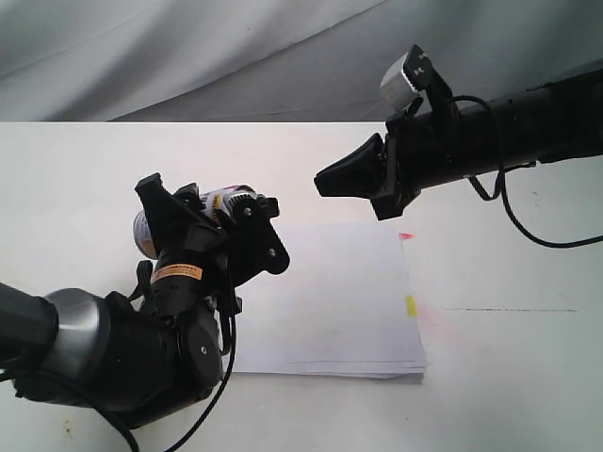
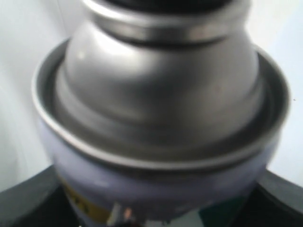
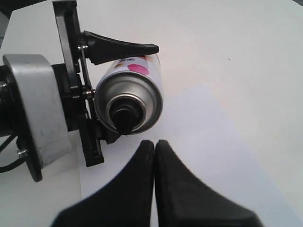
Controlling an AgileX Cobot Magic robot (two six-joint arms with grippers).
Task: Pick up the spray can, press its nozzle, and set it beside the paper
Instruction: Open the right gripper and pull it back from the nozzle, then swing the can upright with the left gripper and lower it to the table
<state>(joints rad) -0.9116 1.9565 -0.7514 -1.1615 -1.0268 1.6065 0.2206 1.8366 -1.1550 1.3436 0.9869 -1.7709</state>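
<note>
1. Risk: the nozzle is a narrow target. An off-centre push from the right gripper may skid off it or twist the spray can in its clamp.
2. Can: white body, pink dot, silver top, black button. It lies sideways at centre-left of the exterior view.
3. The left gripper clamps the can's body. The right gripper's jaws are pressed together, empty.
4. The paper lies at lower centre.

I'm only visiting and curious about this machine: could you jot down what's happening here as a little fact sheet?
Held item: small white dotted spray can with silver metal shoulder, tilted above white table
Holder: left gripper, shut on it
Can top: tiny black plastic nozzle, facing the right gripper
Other arm: right gripper shut, tips near nozzle, contact unclear
Lying flat: white paper stack, pink and yellow tabs
</note>
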